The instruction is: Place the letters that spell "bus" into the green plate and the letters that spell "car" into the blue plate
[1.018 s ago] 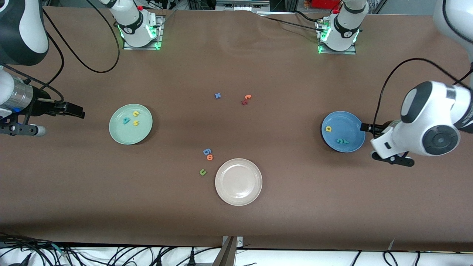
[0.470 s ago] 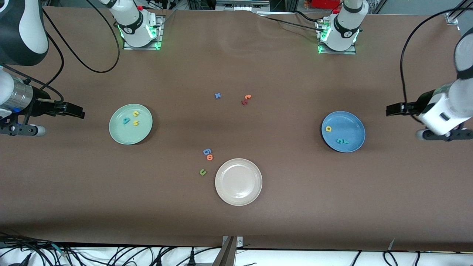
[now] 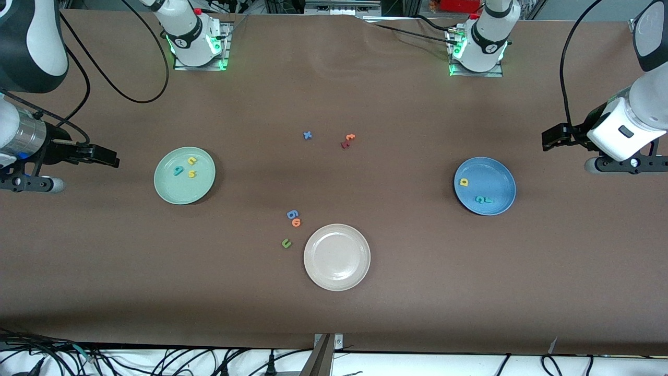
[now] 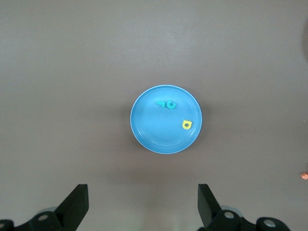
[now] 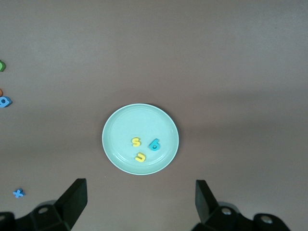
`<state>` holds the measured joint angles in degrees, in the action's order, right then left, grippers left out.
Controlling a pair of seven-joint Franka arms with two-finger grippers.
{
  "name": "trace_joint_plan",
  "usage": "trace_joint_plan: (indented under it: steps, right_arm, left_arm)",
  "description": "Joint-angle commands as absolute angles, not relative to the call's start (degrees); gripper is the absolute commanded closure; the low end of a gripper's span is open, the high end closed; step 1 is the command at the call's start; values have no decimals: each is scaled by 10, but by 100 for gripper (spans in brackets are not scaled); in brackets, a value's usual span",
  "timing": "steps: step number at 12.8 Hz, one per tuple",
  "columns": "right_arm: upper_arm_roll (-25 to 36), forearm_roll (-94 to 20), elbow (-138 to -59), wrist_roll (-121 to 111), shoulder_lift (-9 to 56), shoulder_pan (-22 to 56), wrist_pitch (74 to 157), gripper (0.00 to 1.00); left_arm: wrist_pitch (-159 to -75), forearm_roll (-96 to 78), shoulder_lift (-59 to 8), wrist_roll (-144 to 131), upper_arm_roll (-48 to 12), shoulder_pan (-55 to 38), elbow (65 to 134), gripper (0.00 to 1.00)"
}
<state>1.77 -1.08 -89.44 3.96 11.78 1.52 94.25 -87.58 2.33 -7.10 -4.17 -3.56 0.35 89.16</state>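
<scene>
Jaws spread and empty on both arms: we see the left gripper [image 3: 548, 140] over bare bench [image 3: 396, 303] near the blue plate [image 3: 496, 206], which holds the "car" letters [image 3: 477, 193], and the right gripper [image 3: 110, 158] beside the green plate [image 3: 172, 193] holding the "bus" letters [image 3: 186, 167]. All lie flat, facing various ways — light, soft foam, we judge, best pinched across a stroke.

Open brown table [image 3: 417, 292] between plates; loose blue x [image 3: 307, 135], green u [image 3: 286, 243] and other red, blue and orange letters mid-table
</scene>
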Motion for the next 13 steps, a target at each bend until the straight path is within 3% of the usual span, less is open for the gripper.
trace_joint_plan:
  steps: [1, 13]
  right_arm:
    - [14, -11, -894, 40, 115, 10, 947, 1]
    - [15, -27, -894, 41, 116, 8, 947, 0]
  left_arm:
    - [-888, 4, -48, -26, -14, -8, 911, 0]
    - [-867, 4, -54, -13, -9, 3, 901, 0]
